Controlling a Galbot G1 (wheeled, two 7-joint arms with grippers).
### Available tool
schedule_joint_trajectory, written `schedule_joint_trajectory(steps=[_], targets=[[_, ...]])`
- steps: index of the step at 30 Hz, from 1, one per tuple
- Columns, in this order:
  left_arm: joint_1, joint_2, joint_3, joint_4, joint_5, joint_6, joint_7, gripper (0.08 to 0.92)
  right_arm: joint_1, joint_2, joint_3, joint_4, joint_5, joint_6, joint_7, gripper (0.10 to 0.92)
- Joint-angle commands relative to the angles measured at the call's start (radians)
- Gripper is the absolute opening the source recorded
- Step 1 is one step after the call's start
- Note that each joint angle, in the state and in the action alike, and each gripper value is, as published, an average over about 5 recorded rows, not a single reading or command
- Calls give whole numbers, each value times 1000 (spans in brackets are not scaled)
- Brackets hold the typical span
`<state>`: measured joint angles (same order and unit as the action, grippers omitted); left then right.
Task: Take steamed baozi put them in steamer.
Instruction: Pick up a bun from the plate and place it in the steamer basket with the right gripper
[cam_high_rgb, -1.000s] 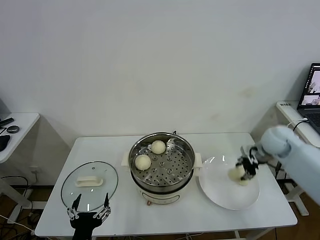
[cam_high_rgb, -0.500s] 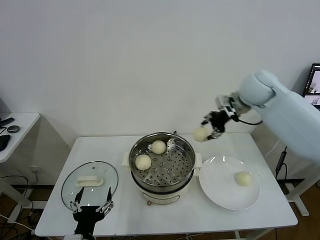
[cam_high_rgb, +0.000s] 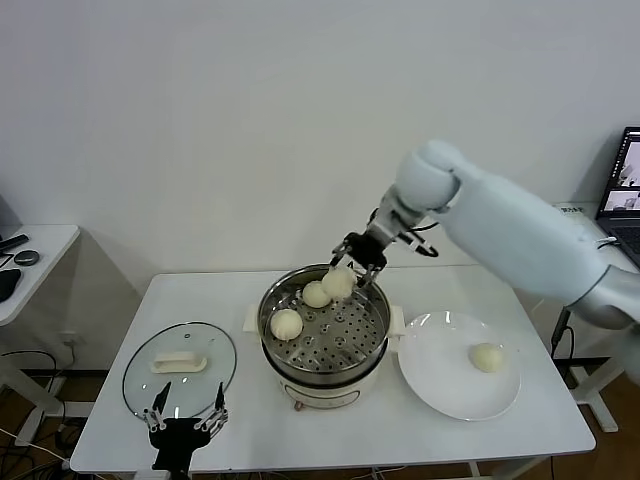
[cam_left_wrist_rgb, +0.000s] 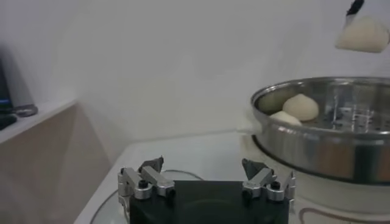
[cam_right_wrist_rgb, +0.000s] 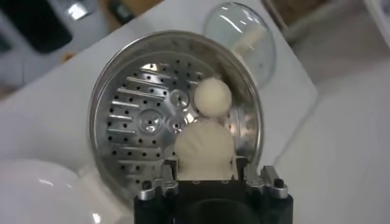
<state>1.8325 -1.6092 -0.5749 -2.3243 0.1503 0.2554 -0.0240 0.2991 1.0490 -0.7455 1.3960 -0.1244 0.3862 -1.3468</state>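
The steel steamer (cam_high_rgb: 325, 343) stands mid-table on its white base. Two baozi (cam_high_rgb: 286, 323) (cam_high_rgb: 316, 294) lie in its far-left part. My right gripper (cam_high_rgb: 343, 280) is shut on a third baozi (cam_high_rgb: 337, 284) and holds it just above the steamer's back rim. In the right wrist view the held baozi (cam_right_wrist_rgb: 205, 148) sits between the fingers (cam_right_wrist_rgb: 169, 172) over the perforated bottom (cam_right_wrist_rgb: 131, 128), with one baozi (cam_right_wrist_rgb: 212, 96) beyond it. A fourth baozi (cam_high_rgb: 486, 357) lies on the white plate (cam_high_rgb: 440, 385). My left gripper (cam_high_rgb: 186, 421) is open and empty at the front left edge.
The glass lid (cam_high_rgb: 180, 368) with its white handle lies flat left of the steamer, just behind my left gripper (cam_left_wrist_rgb: 206, 176). A side table (cam_high_rgb: 30, 255) stands far left and a laptop (cam_high_rgb: 625, 185) far right.
My right gripper lifted one baozi off the plate and carried it left to above the steamer's back rim. One baozi stays on the plate. The left arm barely moved.
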Motion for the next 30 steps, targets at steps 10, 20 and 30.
schedule_joint_trajectory(steps=[10,20,30], targets=[[-5,-1,0,5,-13,-19,-10,823,0,108,-224,83,-131,228,35,560],[-4,-1,32,-7,-9,-23,-13,823,-10,117,-277,73,-131,230,31,560],[-7,-1,36,-9,-9,-23,-12,823,-13,126,-280,70,-129,212,59,571]])
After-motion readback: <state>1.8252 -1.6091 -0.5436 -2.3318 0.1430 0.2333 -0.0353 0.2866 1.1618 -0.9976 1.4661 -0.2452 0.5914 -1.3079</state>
